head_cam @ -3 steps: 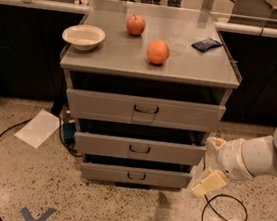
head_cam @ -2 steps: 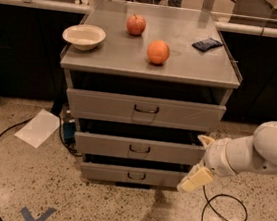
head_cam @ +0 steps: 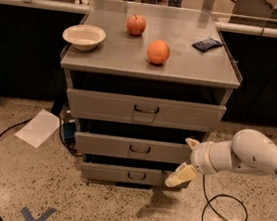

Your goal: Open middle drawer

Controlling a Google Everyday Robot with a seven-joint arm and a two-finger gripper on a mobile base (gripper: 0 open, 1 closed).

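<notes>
The middle drawer (head_cam: 109,145) is a grey flat front with a small dark wire handle (head_cam: 139,149), set between the wider top drawer (head_cam: 104,106) and the narrower bottom drawer (head_cam: 110,172). All three fronts stick out a little from the cabinet. My gripper (head_cam: 186,159) is at the right end of the middle drawer's front, well right of the handle. It is open and empty, with one pale finger (head_cam: 192,142) up by the drawer's top corner and the other finger (head_cam: 181,175) down in front of the bottom drawer. The white arm (head_cam: 253,157) comes in from the right.
On the cabinet top (head_cam: 110,53) are a white bowl (head_cam: 84,36), a red apple (head_cam: 136,24), an orange (head_cam: 158,52) and a dark blue packet (head_cam: 207,44). A paper sheet (head_cam: 38,127) and black cables (head_cam: 223,203) lie on the floor. Dark counters stand behind.
My arm and gripper have moved left, from off the cabinet's right side to the right end of the middle drawer's front. The drawers have not moved.
</notes>
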